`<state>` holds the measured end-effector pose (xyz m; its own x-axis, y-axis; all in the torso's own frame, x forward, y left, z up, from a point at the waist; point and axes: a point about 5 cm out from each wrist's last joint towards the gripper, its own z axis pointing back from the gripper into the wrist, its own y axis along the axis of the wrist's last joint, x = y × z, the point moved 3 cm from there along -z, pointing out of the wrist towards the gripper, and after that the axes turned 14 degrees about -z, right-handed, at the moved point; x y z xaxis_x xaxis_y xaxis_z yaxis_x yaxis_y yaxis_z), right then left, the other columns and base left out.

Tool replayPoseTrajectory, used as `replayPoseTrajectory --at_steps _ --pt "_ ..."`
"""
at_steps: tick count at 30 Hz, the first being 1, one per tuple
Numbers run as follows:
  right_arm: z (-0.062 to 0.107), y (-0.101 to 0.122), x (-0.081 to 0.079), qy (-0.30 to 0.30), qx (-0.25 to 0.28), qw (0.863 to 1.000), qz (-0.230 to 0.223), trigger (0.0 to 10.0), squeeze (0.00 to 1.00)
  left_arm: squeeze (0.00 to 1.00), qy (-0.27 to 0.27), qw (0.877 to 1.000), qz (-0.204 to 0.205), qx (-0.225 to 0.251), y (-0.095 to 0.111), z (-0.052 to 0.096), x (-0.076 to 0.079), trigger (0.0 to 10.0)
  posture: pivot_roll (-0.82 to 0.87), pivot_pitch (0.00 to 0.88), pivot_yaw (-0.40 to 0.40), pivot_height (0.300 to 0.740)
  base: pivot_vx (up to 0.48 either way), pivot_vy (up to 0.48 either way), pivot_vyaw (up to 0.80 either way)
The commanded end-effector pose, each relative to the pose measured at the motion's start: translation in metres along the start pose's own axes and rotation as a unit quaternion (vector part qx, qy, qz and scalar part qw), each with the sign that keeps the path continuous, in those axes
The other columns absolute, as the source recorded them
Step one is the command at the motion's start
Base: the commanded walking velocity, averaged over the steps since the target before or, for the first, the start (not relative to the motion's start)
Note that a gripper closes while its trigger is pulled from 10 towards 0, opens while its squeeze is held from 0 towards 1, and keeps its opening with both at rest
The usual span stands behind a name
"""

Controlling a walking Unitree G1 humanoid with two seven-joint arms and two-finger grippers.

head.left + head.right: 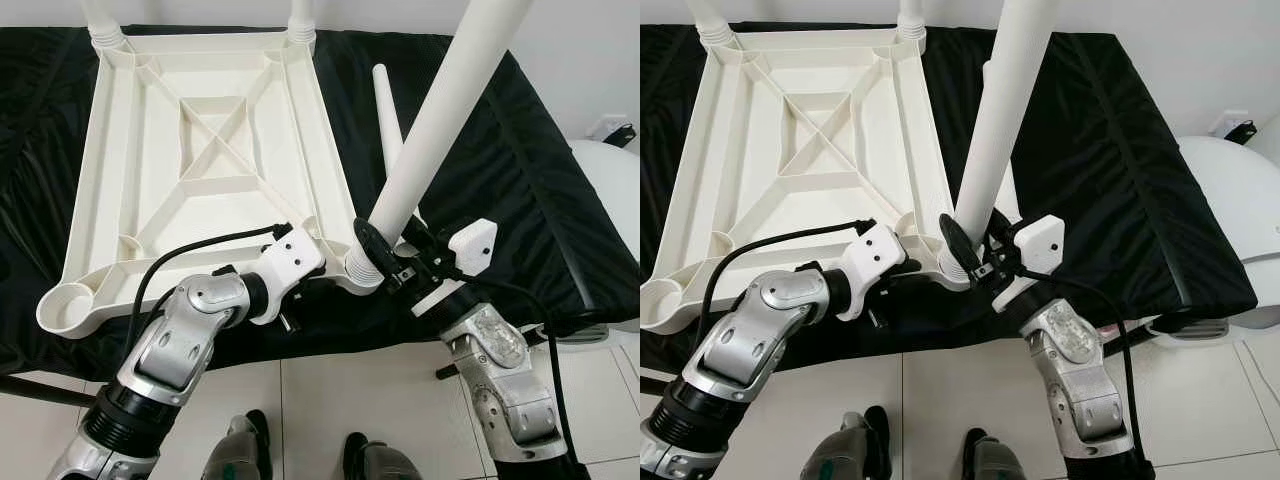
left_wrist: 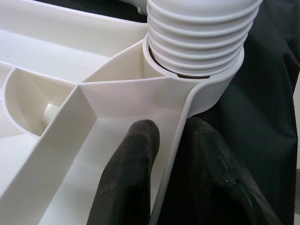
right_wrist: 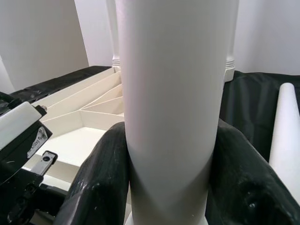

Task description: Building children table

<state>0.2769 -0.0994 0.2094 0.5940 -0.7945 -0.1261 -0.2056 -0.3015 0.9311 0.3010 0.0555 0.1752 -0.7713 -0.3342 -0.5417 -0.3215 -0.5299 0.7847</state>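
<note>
Feet (image 1: 300,460) of a person stand on the tile floor (image 1: 330,400), below both arms. Left gripper (image 2: 164,164) pinches the near rim of the inverted tabletop (image 1: 200,150), one finger inside the rim and one outside, just beside the near right socket (image 2: 197,79). Right gripper (image 3: 168,187) clamps the leg (image 1: 450,110) low on its shaft; the threaded end sits in that socket, tilted. Tabletop lies on the black-covered bench (image 1: 500,160), towards its left side.

Count: four legs (two seated at the far corners, one held, one loose (image 1: 388,110) on the bench beside the tabletop); one near left socket (image 1: 70,305) empty.

Handling, judged: hollow plastic, light, stiff, smooth and somewhat slippery; grip legs low, tabletop by its rim.
</note>
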Motion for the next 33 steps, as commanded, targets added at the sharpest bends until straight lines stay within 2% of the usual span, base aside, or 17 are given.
replayPoseTrajectory --at_steps 1,17,24,33 --pt "0.012 -0.035 0.006 -0.031 -0.078 0.996 -0.017 10.0 0.0 0.0 0.004 0.999 -0.006 0.038 0.018 -0.004 0.0 10.0 -0.05 0.261 -0.05 0.74 0.0 0.0 0.0" --pt "0.011 -0.026 0.008 -0.116 -0.038 0.992 0.012 10.0 0.0 0.0 0.002 0.999 -0.007 0.038 0.019 -0.004 0.0 10.0 -0.04 0.266 -0.045 0.74 0.0 0.0 0.0" --pt "0.01 -0.025 0.006 -0.13 -0.03 0.991 0.02 10.0 0.0 0.0 0.002 0.999 -0.007 0.038 0.019 -0.004 0.0 10.0 -0.04 0.267 -0.043 0.74 0.0 0.0 0.0" --pt "0.012 -0.023 0.009 -0.173 -0.018 0.984 0.037 10.0 0.0 0.0 0.002 0.999 -0.008 0.039 0.019 -0.004 -0.001 10.0 -0.04 0.268 -0.044 0.74 0.0 0.0 0.0"
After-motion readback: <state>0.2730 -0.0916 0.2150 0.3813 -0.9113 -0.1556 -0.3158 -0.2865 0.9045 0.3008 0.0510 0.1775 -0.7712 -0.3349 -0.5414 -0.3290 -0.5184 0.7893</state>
